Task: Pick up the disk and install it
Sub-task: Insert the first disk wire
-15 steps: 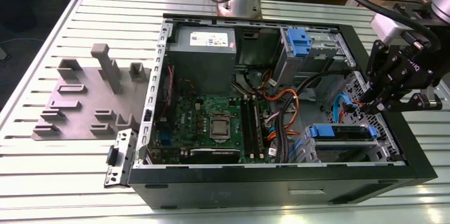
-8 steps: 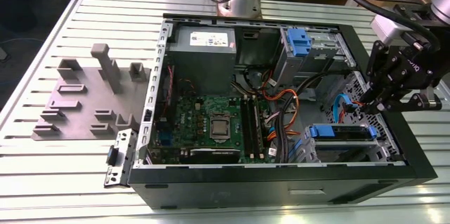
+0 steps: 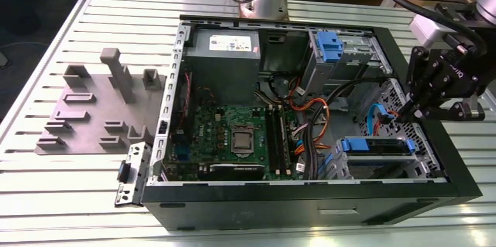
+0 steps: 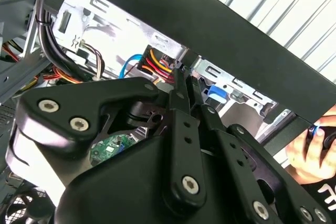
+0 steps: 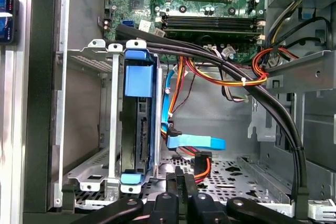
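A lab: slotted aluminium counter (image 3: 62, 200), opened PC case (image 3: 310, 206) on it, grey fixture plate (image 3: 85, 125) at nine o'clock.

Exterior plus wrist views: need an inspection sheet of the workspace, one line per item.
Surface: slatted metal table, open PC case lying on it.
Job's things: disk in blue carrier sits in the drive cage; same bay in the exterior view.
Clutter: grey fixture plate with blocks, beside the case on the exterior view's left.
Gripper: gripper shut on something, above the case's edge near the cage.
Cables: orange, red, black and blue leads loose beside the cage.
Surroundings: a person's hand outside the case.
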Robot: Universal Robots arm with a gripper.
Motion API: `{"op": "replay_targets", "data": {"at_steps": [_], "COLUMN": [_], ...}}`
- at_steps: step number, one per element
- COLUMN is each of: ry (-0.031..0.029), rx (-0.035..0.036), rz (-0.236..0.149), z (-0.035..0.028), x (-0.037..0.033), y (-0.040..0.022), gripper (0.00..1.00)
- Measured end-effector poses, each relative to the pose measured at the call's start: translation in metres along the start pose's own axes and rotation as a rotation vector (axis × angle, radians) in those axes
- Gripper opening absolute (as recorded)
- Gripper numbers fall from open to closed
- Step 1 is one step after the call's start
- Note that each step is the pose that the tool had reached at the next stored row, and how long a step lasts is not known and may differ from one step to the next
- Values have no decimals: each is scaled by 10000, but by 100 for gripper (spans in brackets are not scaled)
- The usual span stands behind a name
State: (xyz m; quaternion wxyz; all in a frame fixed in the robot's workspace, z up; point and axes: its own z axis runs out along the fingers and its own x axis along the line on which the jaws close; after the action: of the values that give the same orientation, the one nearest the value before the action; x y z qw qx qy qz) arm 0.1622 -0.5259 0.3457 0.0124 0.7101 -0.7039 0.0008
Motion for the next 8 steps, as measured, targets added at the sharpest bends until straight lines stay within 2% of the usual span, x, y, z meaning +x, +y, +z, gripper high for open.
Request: {"op": "replay_targets", "data": {"at_steps": [3, 8], "ry": [-1, -1], "rx": [0, 18], "rz": [0, 1], "z": [-26, -26], "x": [1, 0], "y": [5, 63], "gripper": [16, 16]}}
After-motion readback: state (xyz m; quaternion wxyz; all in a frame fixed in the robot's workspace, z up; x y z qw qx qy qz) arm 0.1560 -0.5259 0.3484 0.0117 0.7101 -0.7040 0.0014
